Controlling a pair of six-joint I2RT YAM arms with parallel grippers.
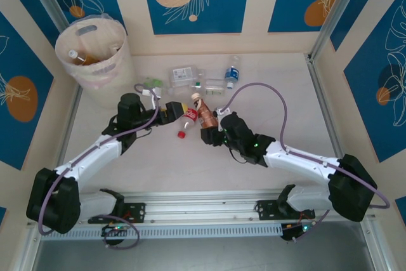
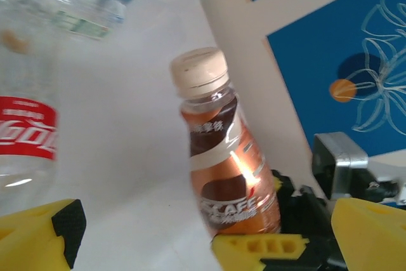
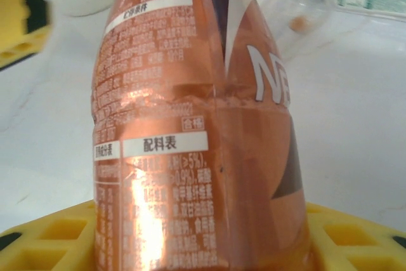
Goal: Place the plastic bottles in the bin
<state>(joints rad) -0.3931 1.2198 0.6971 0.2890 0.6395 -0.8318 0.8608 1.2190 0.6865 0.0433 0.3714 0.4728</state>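
Right gripper (image 1: 208, 132) was clamped on lower body of copper-label bottle (image 3: 196, 125), cream cap up, bottle slightly tilted. Left gripper (image 1: 176, 113) stood with jaws wide apart. Red-label bottle (image 1: 188, 118) lay on counter (image 1: 285, 112) just ahead of it, touching or just beside copper-label bottle. Clear bottles (image 1: 190, 75) lay beyond both grippers. Bin (image 1: 95, 61) stood well left of left gripper, with bottles inside.

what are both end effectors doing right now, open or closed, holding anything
Left end effector: open, gripping nothing.
Right end effector: closed on the copper-labelled bottle, held by its lower body.
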